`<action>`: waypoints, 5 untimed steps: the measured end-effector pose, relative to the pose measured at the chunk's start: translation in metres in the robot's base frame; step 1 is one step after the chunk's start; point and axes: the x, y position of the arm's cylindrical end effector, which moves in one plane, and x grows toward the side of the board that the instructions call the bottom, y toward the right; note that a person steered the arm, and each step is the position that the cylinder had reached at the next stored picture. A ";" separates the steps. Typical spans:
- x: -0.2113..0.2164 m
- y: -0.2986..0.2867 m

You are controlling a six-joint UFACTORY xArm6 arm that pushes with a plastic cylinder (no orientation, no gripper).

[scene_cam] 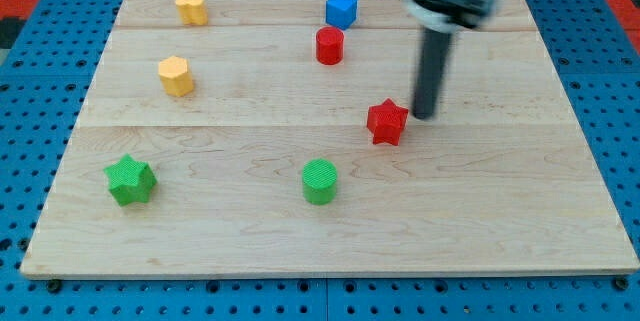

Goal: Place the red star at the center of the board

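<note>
Where visible, red star [387, 122] beside my tip [424, 114]

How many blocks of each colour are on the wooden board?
Yellow: 2, a yellow block and another yellow block
Red: 2, the red cylinder and the red star
Green: 2, the green star and the green cylinder
Blue: 1, the blue cube
Total: 7

A pale wooden surface [300, 231] of joined planks lies on a blue pegboard [30, 81] — evenly lit, with red patches at the top corners.
</note>
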 end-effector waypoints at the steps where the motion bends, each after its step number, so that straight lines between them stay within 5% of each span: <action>1: 0.003 -0.002; 2: -0.013 -0.061; 3: 0.030 -0.056; 4: 0.024 -0.079; 5: -0.021 -0.095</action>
